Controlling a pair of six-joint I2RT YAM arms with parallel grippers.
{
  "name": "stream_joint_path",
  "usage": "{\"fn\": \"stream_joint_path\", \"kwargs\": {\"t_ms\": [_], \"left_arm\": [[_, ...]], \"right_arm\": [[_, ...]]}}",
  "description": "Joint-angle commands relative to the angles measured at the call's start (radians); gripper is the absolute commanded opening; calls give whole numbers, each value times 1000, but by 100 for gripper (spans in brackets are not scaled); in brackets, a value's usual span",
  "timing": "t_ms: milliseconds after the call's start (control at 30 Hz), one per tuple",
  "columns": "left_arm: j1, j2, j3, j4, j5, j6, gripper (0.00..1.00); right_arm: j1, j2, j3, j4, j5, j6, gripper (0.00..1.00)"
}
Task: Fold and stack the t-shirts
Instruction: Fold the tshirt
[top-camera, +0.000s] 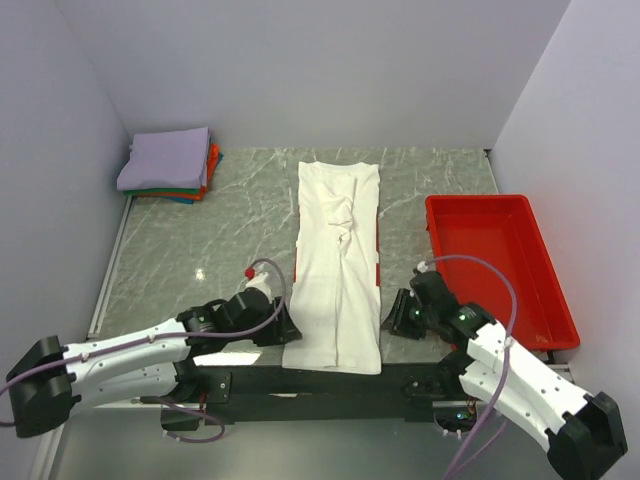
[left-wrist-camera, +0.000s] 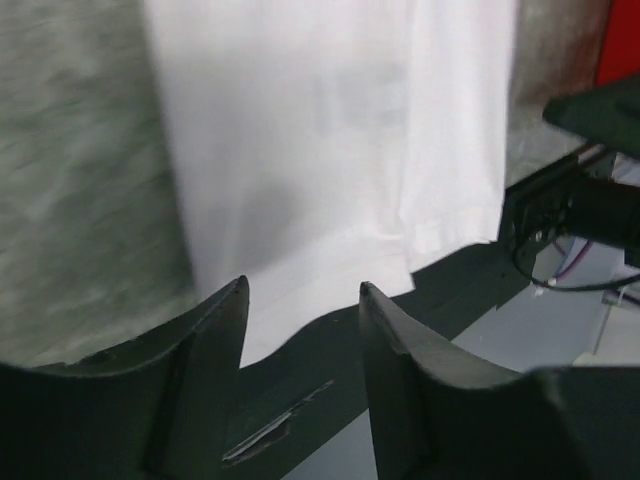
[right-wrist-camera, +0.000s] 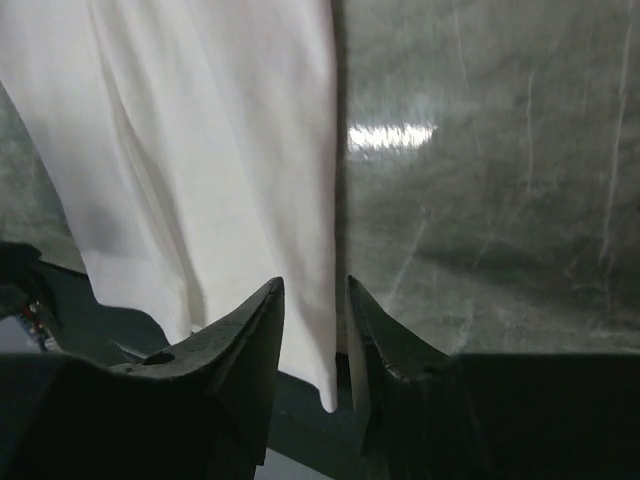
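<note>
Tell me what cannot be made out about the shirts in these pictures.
Front of the white t-shirt: top view, folded under; only red slivers show at its edges.
Lower t-shirts of the stack: top view, the lavender t-shirt covers them; only coloured edges show, their number unclear.
White t-shirt's far end: both wrist views, cut off by the top edge.
Its near hem: right wrist view, partly behind the fingers of the right hand.

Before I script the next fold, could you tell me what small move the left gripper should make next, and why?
Probably ease the left gripper back and down and close on the near hem of the white t-shirt: its jaws stand open with only the hem's corner reaching between them, while the right gripper straddles the other corner.
</note>
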Motion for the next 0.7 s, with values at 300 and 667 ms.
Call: {"fn": "stream_joint_path", "kwargs": {"t_ms": [300,667], "left_arm": [[48,-163,-162,-82,62,-114,52],[48,-149,-196,-63,108,-116,53]], "right_arm": [[-2,-149,-199,-39,-220,108,38],[-2,-201,-196,-100,-262,103,39]]}}
